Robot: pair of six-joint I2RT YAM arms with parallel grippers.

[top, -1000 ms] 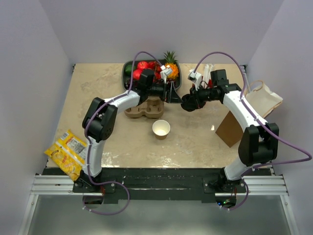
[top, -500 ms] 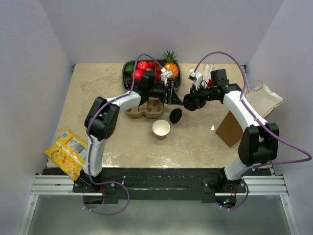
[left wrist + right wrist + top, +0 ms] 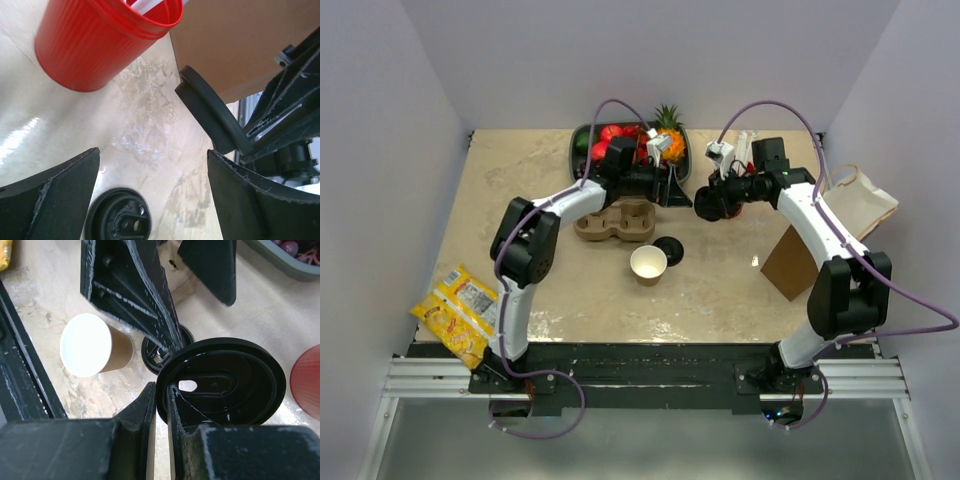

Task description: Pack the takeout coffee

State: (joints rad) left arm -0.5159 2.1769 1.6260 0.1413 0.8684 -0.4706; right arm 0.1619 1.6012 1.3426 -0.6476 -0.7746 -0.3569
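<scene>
The kraft paper cup stands open and lidless mid-table, its white inside also showing in the right wrist view. My right gripper is shut on the rim of a black lid, held edge-up above the table; the left wrist view catches this lid edge-on. A second black lid lies flat on the table beside the cup. My left gripper hangs open above that lid with nothing between its fingers.
The tan two-hole carrier sits under the left arm. A fruit tray stands at the back, and a red cup of straws behind the grippers. A brown paper bag is at right, a yellow snack bag at near left.
A black lid has dropped from between the grippers and come to rest flat beside the cup. My right gripper still holds the other lid and has lifted slightly.
</scene>
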